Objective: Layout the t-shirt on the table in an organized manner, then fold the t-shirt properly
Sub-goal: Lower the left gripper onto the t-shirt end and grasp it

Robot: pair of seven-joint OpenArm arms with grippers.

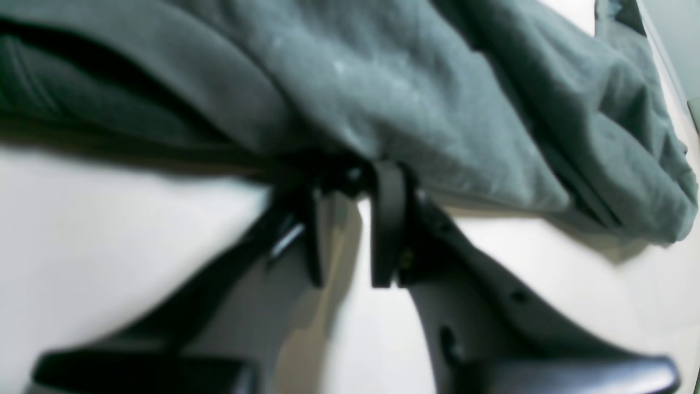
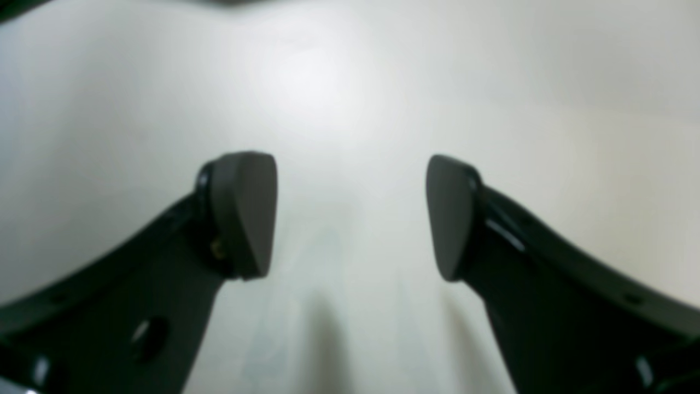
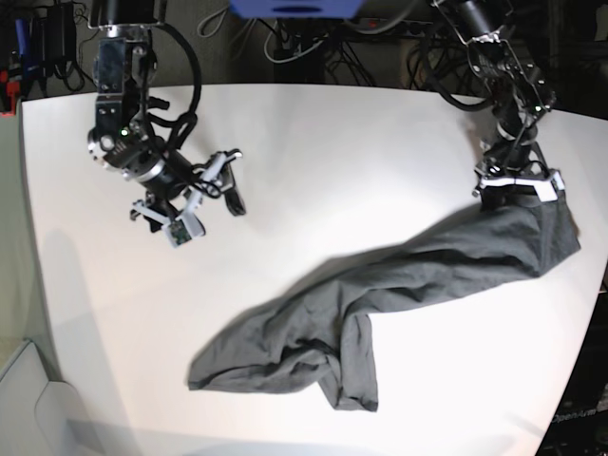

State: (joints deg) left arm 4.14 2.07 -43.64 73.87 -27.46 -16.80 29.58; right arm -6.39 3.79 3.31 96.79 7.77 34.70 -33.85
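Nearest the base camera, the t-shirt [image 3: 313,351] lies bunched and twisted on the white bench [image 3: 313,152], a rumpled heap at the front with a fold hanging toward the edge. From there the cloth runs as a long rope-like band up and across to the far side, where the left pincer [image 3: 513,186] sits at its end. In the left wrist view the left pincer [image 1: 350,180] has its jaws drawn close together with the edge of the grey cloth between them, so it looks to be pinching the hem, though the picture is blurred. Farther back on the other side, the right pincer [image 3: 220,180] hangs above bare bench, well apart from the shirt; its jaws stand wide and hold nothing, as the right wrist view confirms [image 2: 350,219]. By my judgement the work has barely begun: the shirt is not yet spread flat, sleeves and body cannot be told apart, and all the folding is left
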